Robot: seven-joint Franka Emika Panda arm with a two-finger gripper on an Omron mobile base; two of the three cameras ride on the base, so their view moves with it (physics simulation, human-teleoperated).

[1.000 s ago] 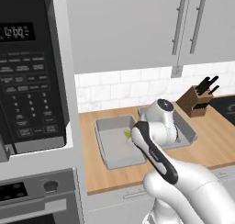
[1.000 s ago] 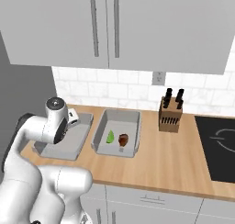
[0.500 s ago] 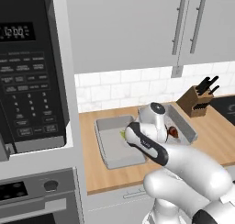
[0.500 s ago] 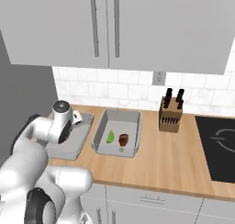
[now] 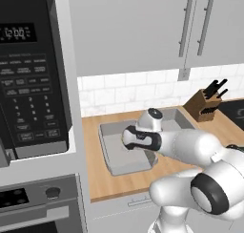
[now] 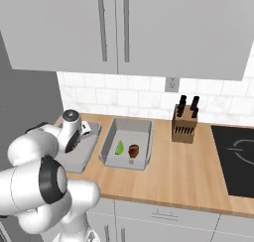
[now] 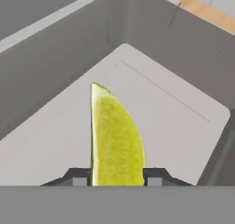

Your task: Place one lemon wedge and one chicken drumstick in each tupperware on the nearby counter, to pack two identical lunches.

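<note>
Over the left tupperware [image 7: 183, 126], the gripper [image 7: 117, 175] clamps a lemon wedge [image 7: 114, 136].

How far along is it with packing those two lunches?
Roughly halfway. The right tupperware already holds a lemon wedge and a drumstick. The claw holds a second wedge over the left tupperware. Releasing it and adding a drumstick remain.
</note>
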